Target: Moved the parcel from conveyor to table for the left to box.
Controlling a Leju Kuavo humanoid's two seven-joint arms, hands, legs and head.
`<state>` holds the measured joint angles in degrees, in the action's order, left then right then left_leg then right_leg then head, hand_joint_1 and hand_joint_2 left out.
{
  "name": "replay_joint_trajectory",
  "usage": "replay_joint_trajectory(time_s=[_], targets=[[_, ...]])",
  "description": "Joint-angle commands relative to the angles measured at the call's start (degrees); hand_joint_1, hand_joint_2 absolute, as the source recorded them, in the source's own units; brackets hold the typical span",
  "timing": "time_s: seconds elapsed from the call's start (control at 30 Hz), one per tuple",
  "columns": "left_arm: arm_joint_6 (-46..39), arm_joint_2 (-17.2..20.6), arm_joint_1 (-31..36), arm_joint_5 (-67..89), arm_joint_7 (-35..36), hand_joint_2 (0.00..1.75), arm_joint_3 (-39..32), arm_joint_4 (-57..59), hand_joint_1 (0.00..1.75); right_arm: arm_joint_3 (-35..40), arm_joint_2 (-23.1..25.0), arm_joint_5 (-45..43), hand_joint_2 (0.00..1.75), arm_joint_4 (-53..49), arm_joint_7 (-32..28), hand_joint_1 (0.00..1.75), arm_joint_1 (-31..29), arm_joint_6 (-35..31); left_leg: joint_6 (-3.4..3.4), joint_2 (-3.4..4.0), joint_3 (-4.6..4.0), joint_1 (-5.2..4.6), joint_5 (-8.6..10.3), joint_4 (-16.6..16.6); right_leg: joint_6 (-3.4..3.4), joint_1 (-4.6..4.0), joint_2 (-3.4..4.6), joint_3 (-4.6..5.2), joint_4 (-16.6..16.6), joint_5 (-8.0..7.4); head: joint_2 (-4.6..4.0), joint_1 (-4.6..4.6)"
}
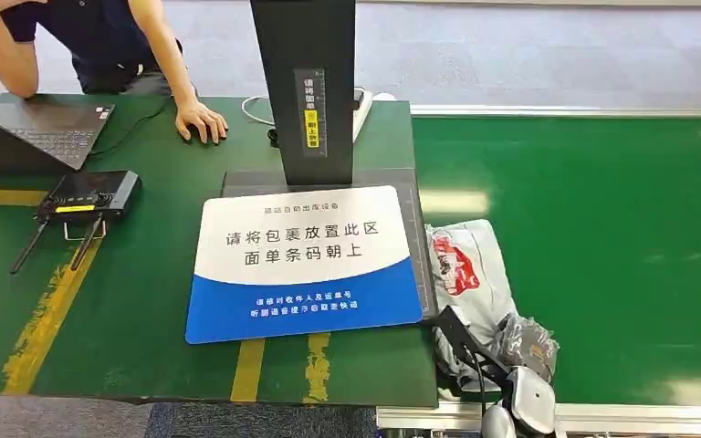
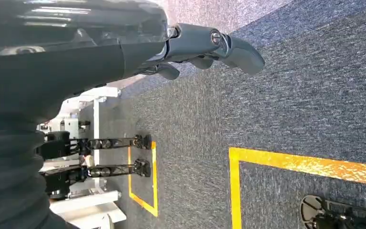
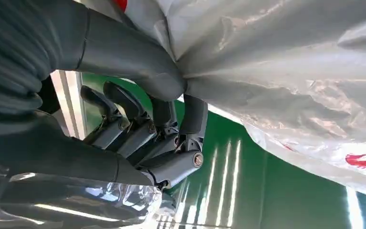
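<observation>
The parcel [image 1: 467, 274], a grey plastic bag with red print, is seen lying on the green conveyor [image 1: 602, 228], right up against the counter's [image 1: 146, 310] right edge. It's gripped at its near end by the right hand [image 1: 511, 351], with the thumb [image 3: 138, 67] pressed into the plastic and the fingers [image 3: 171, 124] curled underneath. The left hand [image 2: 205, 47] is hung over grey carpet [image 2: 290, 95], fingers loosely curled, nothing held. A blue-and-white mat [image 1: 303, 265] is laid on the counter, and a person's hand [image 1: 201, 120] is rested near the far edge.
</observation>
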<state>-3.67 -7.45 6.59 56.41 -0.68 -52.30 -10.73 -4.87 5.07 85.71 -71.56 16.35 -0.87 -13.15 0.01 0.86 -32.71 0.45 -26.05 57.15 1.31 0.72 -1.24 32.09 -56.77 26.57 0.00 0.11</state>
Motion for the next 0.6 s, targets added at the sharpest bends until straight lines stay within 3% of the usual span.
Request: replay_joint_trajectory(time_s=[0.03, 0.6], targets=[[0.55, 0.43, 0.46, 0.12, -0.39, 1.75, -0.89, -1.43, 0.0, -0.89, 1.58, -1.75, 1.75, -5.82, -3.79, 1.75, 0.58, -5.82, -0.02, -0.02, 0.01, 0.01, -0.01, -0.01, -0.06, -0.01, 0.08, 0.01, -0.01, 0.01, 0.0, 0.0], [0.82, 0.17, 1.34, 1.12, 0.12, 1.75, -0.15, -1.43, 0.0, 1.41, 3.63, -2.66, 1.75, -20.43, -10.7, 1.75, 4.18, -15.18, -0.02, -0.03, -0.01, 0.01, 0.0, 0.0, -0.06, -0.01, 0.07, 0.04, -0.02, 0.01, 0.0, -0.02]])
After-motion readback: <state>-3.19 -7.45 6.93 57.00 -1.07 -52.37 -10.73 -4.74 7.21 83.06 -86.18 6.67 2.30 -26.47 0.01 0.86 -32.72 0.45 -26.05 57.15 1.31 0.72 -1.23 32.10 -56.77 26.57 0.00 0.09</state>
